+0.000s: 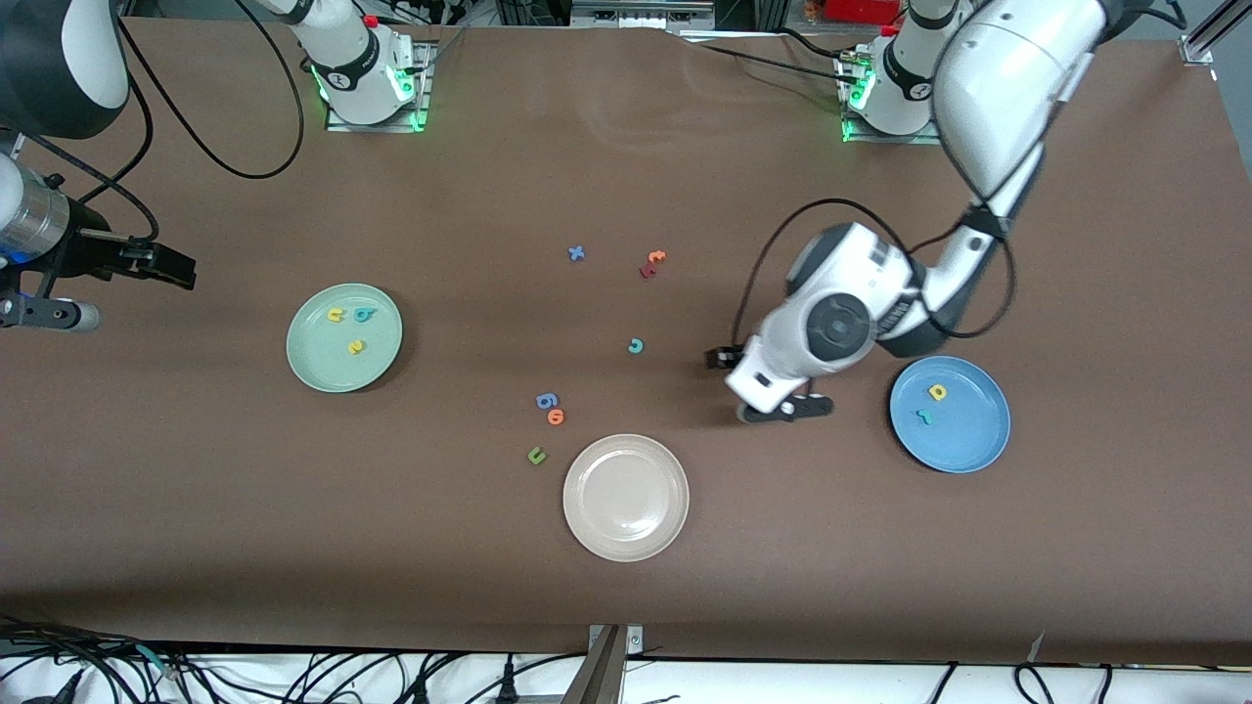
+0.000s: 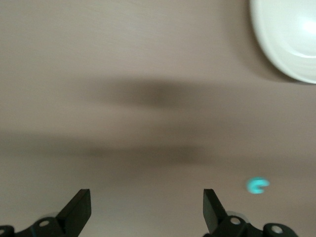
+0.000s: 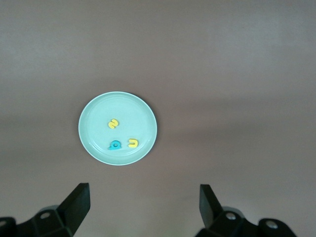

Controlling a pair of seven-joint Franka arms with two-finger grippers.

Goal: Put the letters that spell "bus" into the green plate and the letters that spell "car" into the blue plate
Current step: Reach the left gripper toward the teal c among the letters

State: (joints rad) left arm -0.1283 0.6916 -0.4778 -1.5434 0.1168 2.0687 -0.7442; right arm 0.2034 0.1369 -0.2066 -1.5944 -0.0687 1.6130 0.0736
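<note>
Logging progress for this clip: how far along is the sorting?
Done: b, u, s lie in the green plate; a and r lie in the blue plate. In hand: nothing; left pincer open, near the teal c. Left: that c. Right pincer waits, open.

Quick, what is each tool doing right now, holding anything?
Left tool: open, empty, over bare table near the teal c.
Right tool: open, empty, waiting above bare table beside the green plate.
</note>
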